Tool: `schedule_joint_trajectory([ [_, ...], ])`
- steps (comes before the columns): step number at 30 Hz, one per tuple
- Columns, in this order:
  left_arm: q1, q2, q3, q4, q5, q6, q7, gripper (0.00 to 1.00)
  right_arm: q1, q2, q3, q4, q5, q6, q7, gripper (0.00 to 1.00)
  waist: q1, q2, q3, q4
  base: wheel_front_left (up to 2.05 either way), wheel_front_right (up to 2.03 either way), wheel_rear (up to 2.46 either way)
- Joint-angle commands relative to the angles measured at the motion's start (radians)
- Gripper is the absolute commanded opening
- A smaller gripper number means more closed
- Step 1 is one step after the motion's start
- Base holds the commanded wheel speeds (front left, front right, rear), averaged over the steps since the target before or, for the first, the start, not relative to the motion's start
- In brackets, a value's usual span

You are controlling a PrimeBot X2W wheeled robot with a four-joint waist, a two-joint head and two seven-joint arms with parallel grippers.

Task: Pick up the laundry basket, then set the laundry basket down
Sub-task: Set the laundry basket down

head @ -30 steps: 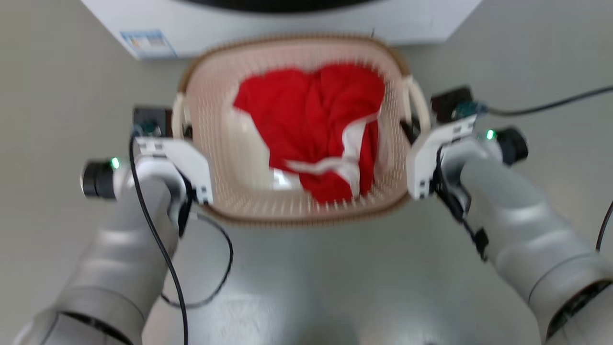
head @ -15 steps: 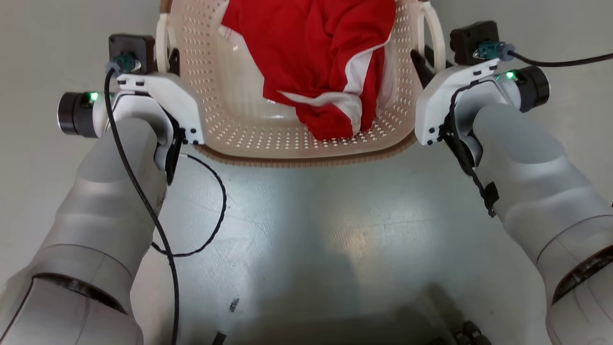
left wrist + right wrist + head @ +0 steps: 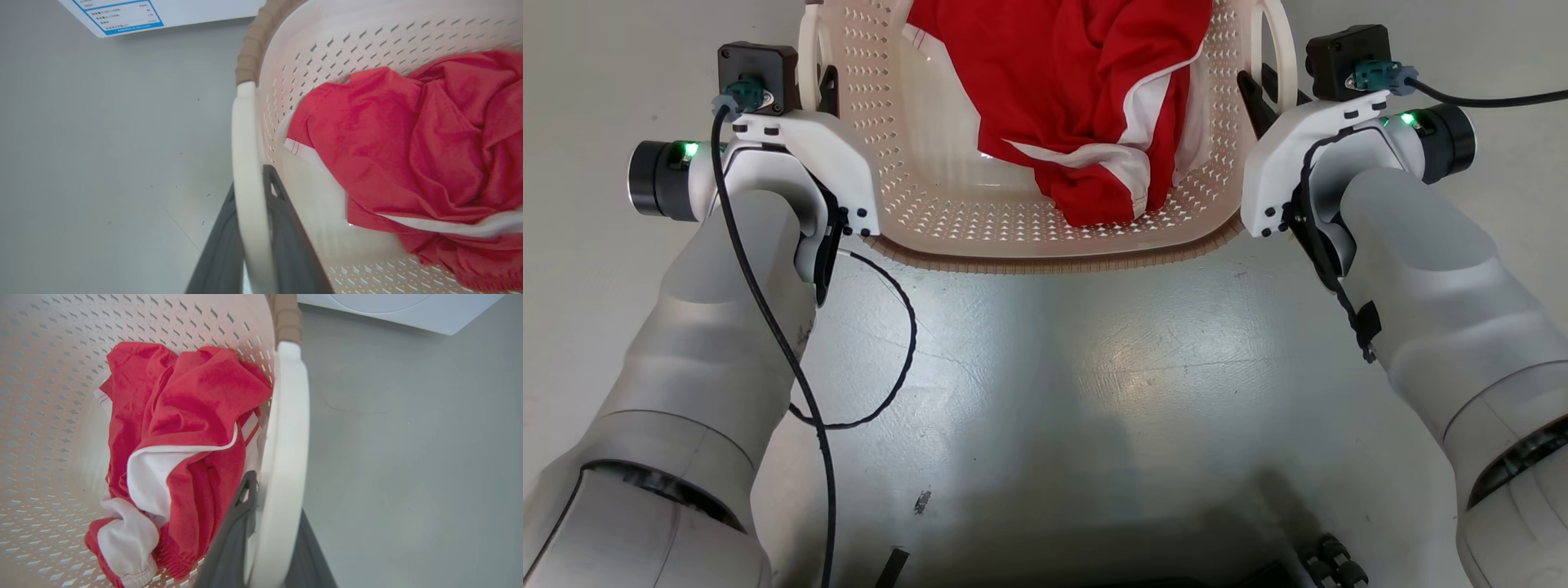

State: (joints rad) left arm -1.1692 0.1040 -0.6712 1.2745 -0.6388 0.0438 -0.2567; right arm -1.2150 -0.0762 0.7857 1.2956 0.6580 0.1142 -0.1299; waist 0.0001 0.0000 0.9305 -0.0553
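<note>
The laundry basket (image 3: 1045,260) is cream-white and perforated with a brown woven-look rim, and its far part is cut off by the top edge of the head view. A red and white garment (image 3: 1086,98) lies inside it. My left gripper (image 3: 821,86) is shut on the basket's left white handle (image 3: 247,163), with one dark finger (image 3: 220,253) on either side of it. My right gripper (image 3: 1258,90) is shut on the right white handle (image 3: 286,449) in the same way, a finger (image 3: 233,535) just inside the basket wall (image 3: 49,375).
A white washing machine (image 3: 388,306) stands just beyond the basket, with a blue-edged label (image 3: 118,16) on its front. Grey floor (image 3: 1094,384) lies between me and the basket. A black cable (image 3: 882,359) loops off my left arm. Dark parts of my base (image 3: 1327,563) show at the bottom.
The whole head picture has shifted, so the camera moved: the basket now sits higher in it and the washing machine has left it. Both grippers keep their hold on the handles.
</note>
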Motion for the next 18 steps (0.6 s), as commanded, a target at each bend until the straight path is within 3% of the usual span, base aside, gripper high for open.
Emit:
schedule_joint_trajectory([
  [1, -0.014, 0.027, 0.01, -0.018, 0.016, 0.004, -0.005, 0.0, 0.023, 0.026, 0.008, -0.011, -0.024, 0.017, -0.018, 0.0, -0.0001, 0.0, 0.003, 0.001, 0.0, 0.0, 0.0],
  [12, -0.012, 0.023, 0.019, -0.017, 0.022, 0.001, -0.005, 0.0, 0.029, 0.026, -0.021, -0.007, -0.044, 0.017, -0.016, 0.0, -0.0001, 0.0, 0.008, 0.004, 0.0, 0.0, 0.0],
  [13, -0.011, 0.022, 0.02, -0.014, 0.02, -0.001, -0.005, 0.18, 0.028, 0.026, -0.029, -0.007, -0.045, 0.017, -0.021, 0.08, -0.0001, 0.0, 0.009, 0.003, 0.0, 0.0, 0.0],
  [14, -0.011, 0.021, 0.02, -0.011, 0.02, -0.001, -0.005, 0.44, 0.027, 0.026, -0.035, -0.007, -0.048, 0.017, -0.025, 0.43, -0.0001, 0.0, 0.009, 0.003, 0.0, 0.0, 0.0],
  [15, -0.01, 0.021, 0.021, -0.008, 0.017, -0.001, -0.005, 0.83, 0.027, 0.026, -0.041, -0.006, -0.053, 0.017, -0.029, 1.0, -0.0001, 0.0, 0.01, 0.003, 0.0, 0.0, 0.0],
  [16, -0.011, 0.02, 0.024, -0.003, 0.013, 0.005, -0.005, 1.0, 0.026, 0.026, -0.055, -0.006, -0.064, 0.017, -0.035, 1.0, -0.0001, 0.0, 0.011, 0.003, 0.0, 0.0, 0.0],
  [18, -0.011, 0.021, 0.026, -0.001, 0.012, 0.011, -0.005, 1.0, 0.031, 0.026, -0.073, -0.005, -0.083, 0.017, -0.032, 1.0, -0.0001, 0.0, 0.011, 0.001, 0.0, 0.0, 0.0],
])
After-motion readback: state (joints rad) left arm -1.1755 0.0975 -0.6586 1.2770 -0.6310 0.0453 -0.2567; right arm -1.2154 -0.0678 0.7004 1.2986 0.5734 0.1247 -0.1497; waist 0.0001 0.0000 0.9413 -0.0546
